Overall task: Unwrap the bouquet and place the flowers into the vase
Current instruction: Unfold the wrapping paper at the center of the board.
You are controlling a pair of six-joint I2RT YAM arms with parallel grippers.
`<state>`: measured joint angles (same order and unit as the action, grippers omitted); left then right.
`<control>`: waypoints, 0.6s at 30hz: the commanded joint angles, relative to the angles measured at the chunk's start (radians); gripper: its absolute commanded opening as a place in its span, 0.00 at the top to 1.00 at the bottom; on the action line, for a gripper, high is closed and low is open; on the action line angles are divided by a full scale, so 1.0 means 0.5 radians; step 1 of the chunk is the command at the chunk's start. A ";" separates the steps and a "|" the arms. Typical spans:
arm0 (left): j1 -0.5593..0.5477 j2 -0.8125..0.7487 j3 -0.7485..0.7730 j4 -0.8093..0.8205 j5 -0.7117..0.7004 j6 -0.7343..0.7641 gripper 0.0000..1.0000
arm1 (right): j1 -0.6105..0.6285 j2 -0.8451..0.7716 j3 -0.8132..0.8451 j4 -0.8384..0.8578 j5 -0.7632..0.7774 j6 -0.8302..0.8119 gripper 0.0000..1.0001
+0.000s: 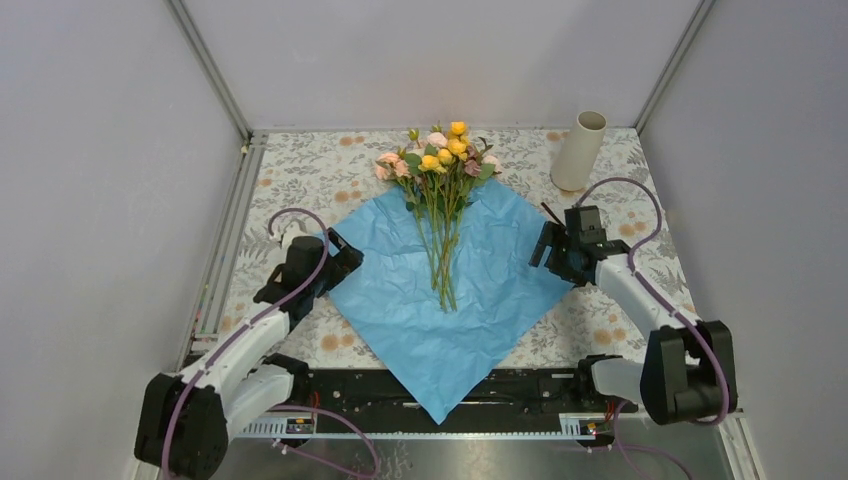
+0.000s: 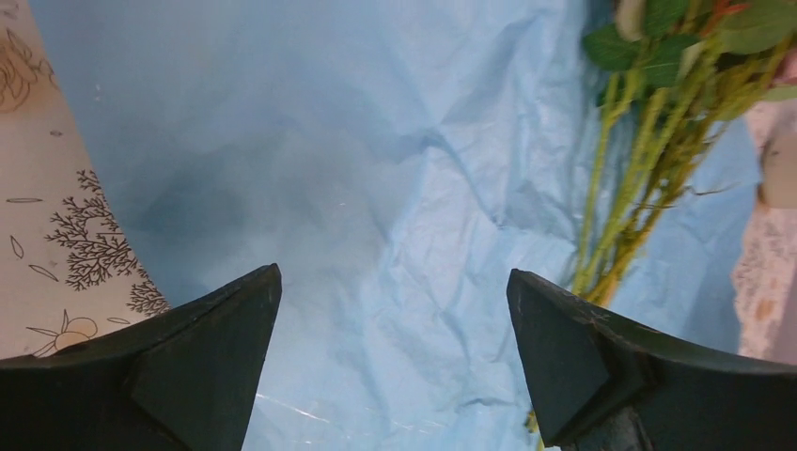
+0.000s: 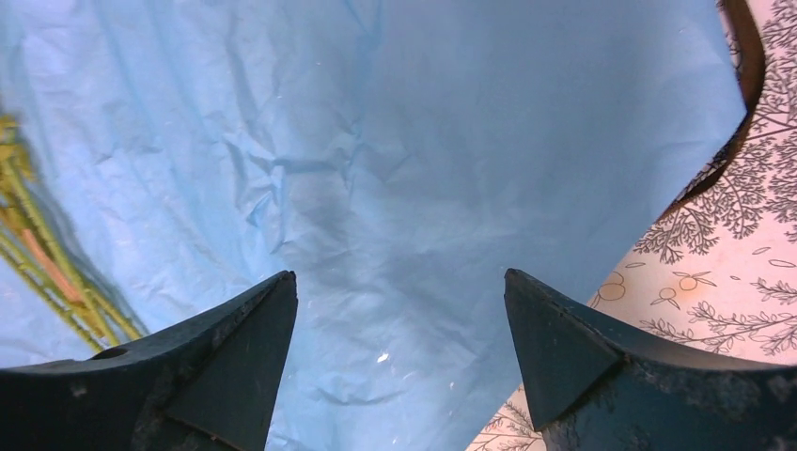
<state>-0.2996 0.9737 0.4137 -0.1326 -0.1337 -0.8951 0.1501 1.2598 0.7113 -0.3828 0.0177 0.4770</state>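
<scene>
Flowers (image 1: 441, 158) lie loose on the blue paper (image 1: 480, 290), which is spread flat as a diamond in the middle of the floral tablecloth (image 1: 300, 170). Their yellow, pink and cream heads sit at 12 o'clock, past the paper's far corner and resting on the cloth. The thin green stems run together down toward 6 o'clock and end near the sheet's centre. The paper's near corner hangs over the table's front edge.

At about 2 o'clock from the flowers, well apart from them, the vase (image 1: 579, 150) stands on the cloth beside the right wall, its round mouth bare.

At the paper's 9 o'clock corner, the left gripper (image 1: 345, 258) hovers with its 2 fingers (image 2: 188, 357) spread wide; only crinkled paper shows between them, and the stems are off to its right.

At the 3 o'clock corner, the right gripper (image 1: 540, 245) also has its fingers (image 3: 601, 357) spread, with nothing between them. In its wrist view a dark brown ribbon (image 3: 750, 75) curves along the paper's edge on the cloth.
</scene>
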 commanded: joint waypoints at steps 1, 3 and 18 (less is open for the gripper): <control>0.010 -0.199 0.223 -0.217 0.042 0.024 0.01 | -0.006 -0.184 0.050 -0.096 0.001 -0.002 0.12; 0.011 -0.268 0.287 -0.288 0.091 0.035 0.01 | -0.006 -0.268 0.058 -0.104 -0.028 -0.014 0.12; 0.010 -0.329 0.996 -1.060 0.480 0.589 0.01 | 0.017 -0.442 0.121 -0.115 -0.714 0.023 0.28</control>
<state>-0.2996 0.7830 0.7765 -0.5354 0.0219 -0.7387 0.1505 1.0512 0.7322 -0.4389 -0.2070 0.4683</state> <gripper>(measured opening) 0.985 0.749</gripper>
